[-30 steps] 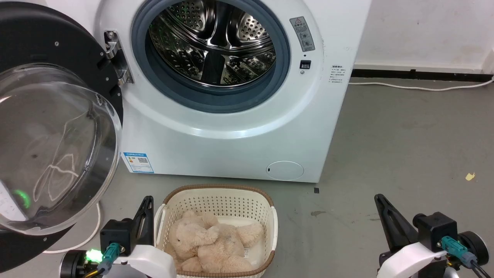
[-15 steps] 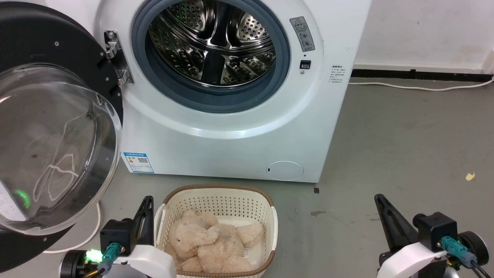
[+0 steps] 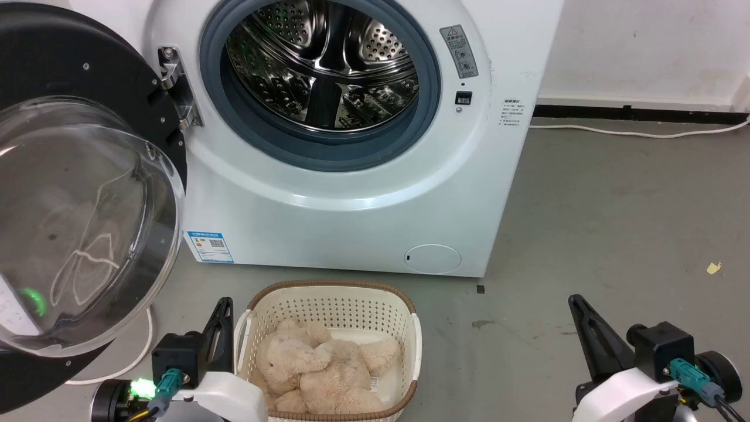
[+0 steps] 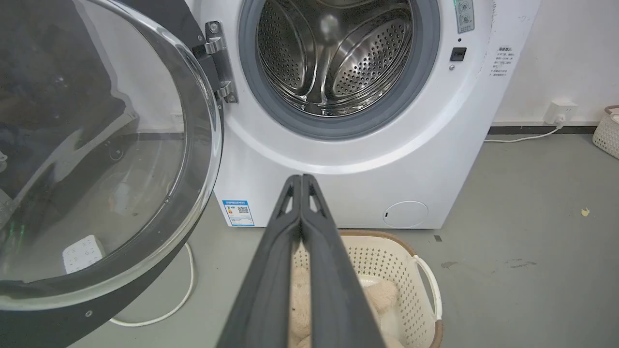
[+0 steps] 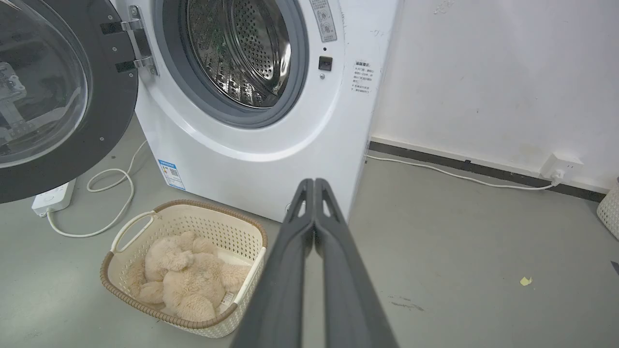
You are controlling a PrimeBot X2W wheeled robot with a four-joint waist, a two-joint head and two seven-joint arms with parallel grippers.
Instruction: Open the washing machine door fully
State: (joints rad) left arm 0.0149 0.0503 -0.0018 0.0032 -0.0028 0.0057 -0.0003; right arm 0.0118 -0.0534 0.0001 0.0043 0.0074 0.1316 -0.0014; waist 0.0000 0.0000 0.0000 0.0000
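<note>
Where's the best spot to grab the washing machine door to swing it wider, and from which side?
Probably the washing machine door by its black rim, low and far from the hinge, left gripper coming from below: the bulging glass offers no hold.

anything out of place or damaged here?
Nothing broken or spilled. Two minor oddities: a small yellow scrap lies on the floor right of the washing machine, and a white power strip lies on the floor near the open washing machine door.
</note>
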